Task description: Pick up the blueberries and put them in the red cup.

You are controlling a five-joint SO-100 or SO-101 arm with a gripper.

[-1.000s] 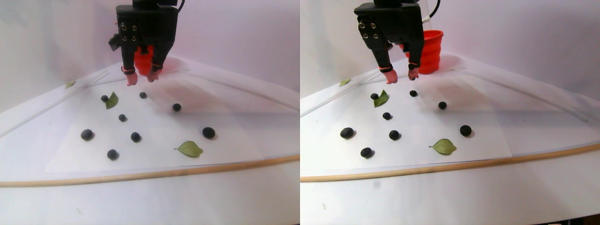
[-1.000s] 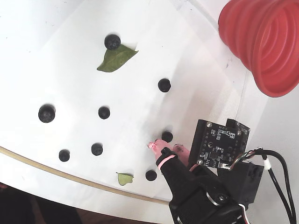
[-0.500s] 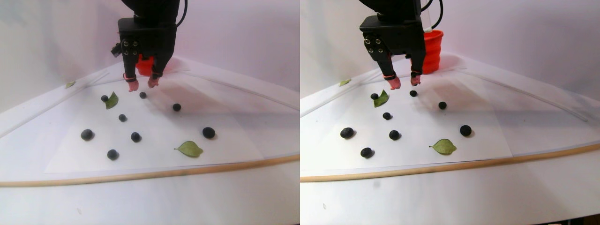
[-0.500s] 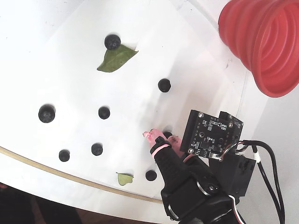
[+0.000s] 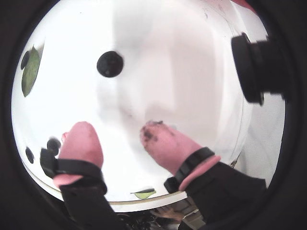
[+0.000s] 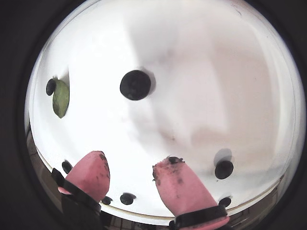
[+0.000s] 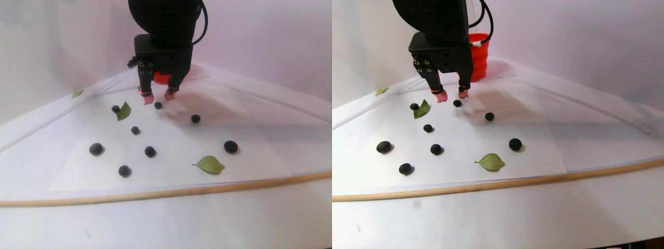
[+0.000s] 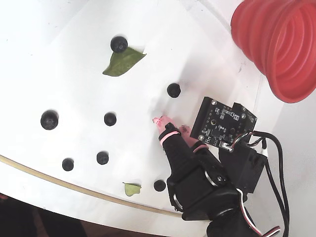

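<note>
Several dark blueberries lie scattered on a white sheet (image 7: 171, 155). My gripper (image 7: 157, 97) hangs open and low over the sheet's far part, with nothing between its pink fingertips (image 8: 160, 121). One blueberry (image 5: 110, 63) (image 6: 135, 85) lies just ahead of the tips in both wrist views; it also shows in the fixed view (image 8: 173, 90) and the stereo pair view (image 7: 158, 105). Another blueberry (image 6: 224, 168) sits right of the right finger. The red cup (image 8: 279, 44) (image 7: 480, 57) stands beyond the sheet, mostly behind the arm in the stereo pair's left half.
Green leaves lie on the sheet: one beside a blueberry (image 8: 122, 60) (image 7: 123, 111), one near the front (image 7: 210, 165). A thin wooden strip (image 7: 155, 193) curves along the sheet's near side. A camera lens (image 5: 254, 67) juts into one wrist view.
The gripper has come down toward the sheet and moved toward a blueberry, still open. In the fixed view a blueberry it was beside is now hidden under the arm.
</note>
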